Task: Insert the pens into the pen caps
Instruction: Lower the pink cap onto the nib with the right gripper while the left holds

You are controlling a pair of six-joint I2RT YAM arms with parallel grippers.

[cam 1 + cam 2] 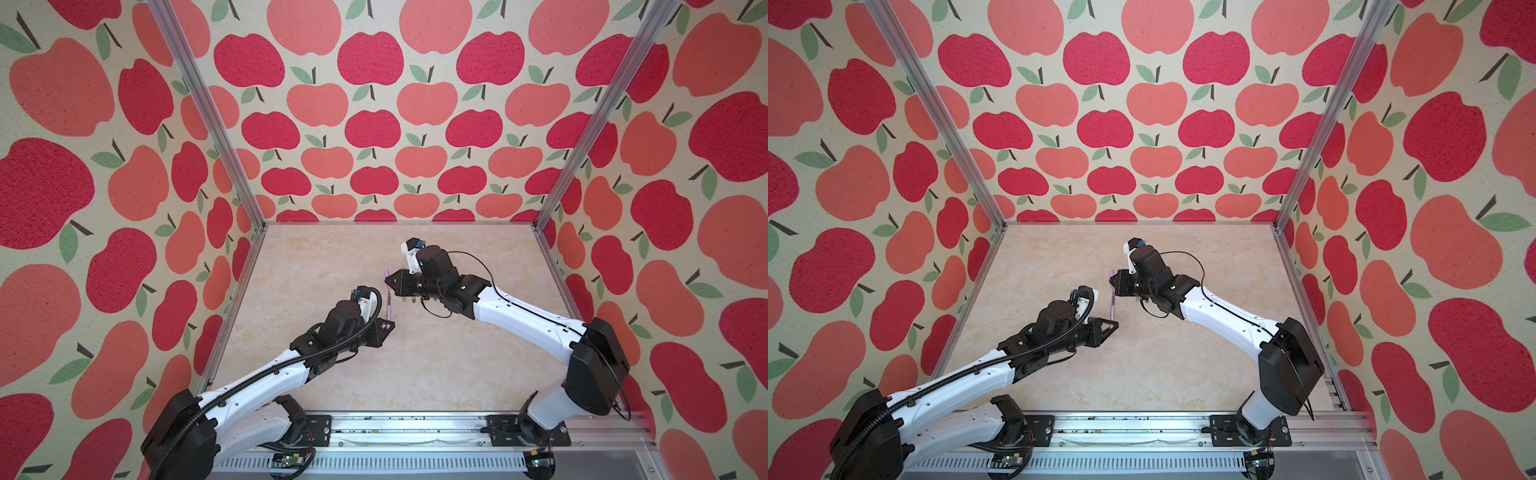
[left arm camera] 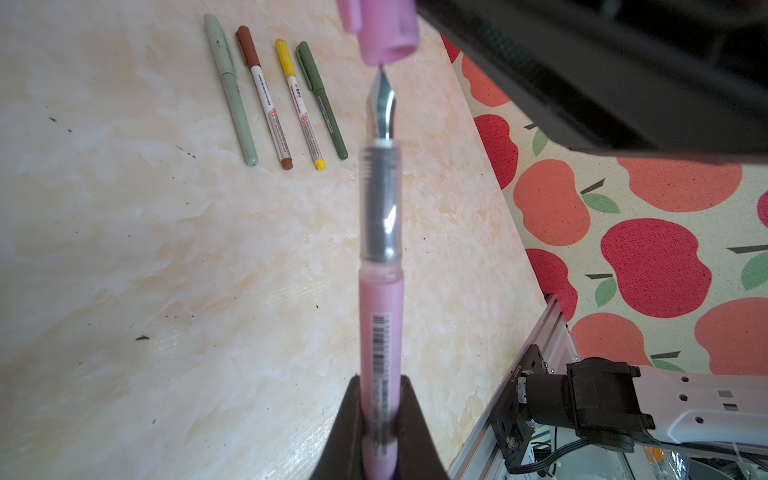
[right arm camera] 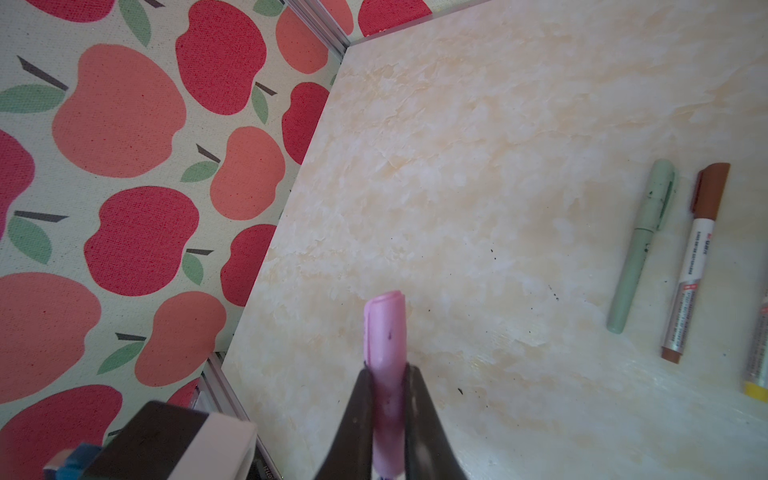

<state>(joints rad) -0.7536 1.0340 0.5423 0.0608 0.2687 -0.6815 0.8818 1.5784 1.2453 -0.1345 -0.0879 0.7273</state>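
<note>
**Last pen at the mouth of its cap**

Four of the five pens were capped and lying side by side on the surface (image 2: pixel 166 291). They were the pale green pen (image 2: pixel 232 91), the brown-capped pen (image 2: pixel 268 99), the yellow-capped pen (image 2: pixel 301 108) and the dark green pen (image 2: pixel 322 99). I could make them out clearly only in the wrist views.

That left the pink pair, held in the air over the middle of the surface. The left jaws were closed tight on the lower barrel of the pink pen (image 2: pixel 380 324), with its nib (image 2: pixel 382 104) pointing away from them towards the far side. The right jaws were closed just as tight on the pink cap (image 3: pixel 386 328), with its open mouth facing the nib. In both top views the cap (image 1: pixel 386 274) sat just beyond the pen (image 1: pixel 390 305), the two nearly in line.

From the left wrist view the nib's tip was right at the rim of the cap (image 2: pixel 386 33). As far as I could tell it was not yet inside.

By my reckoning the task was nearly finished. What remained was to bring pen and cap together until the cap seated over the grey grip section, then to set the pen down with the others. The nib looked slightly off the centre of the mouth, so I judged a small correction might be needed before pushing.
</note>
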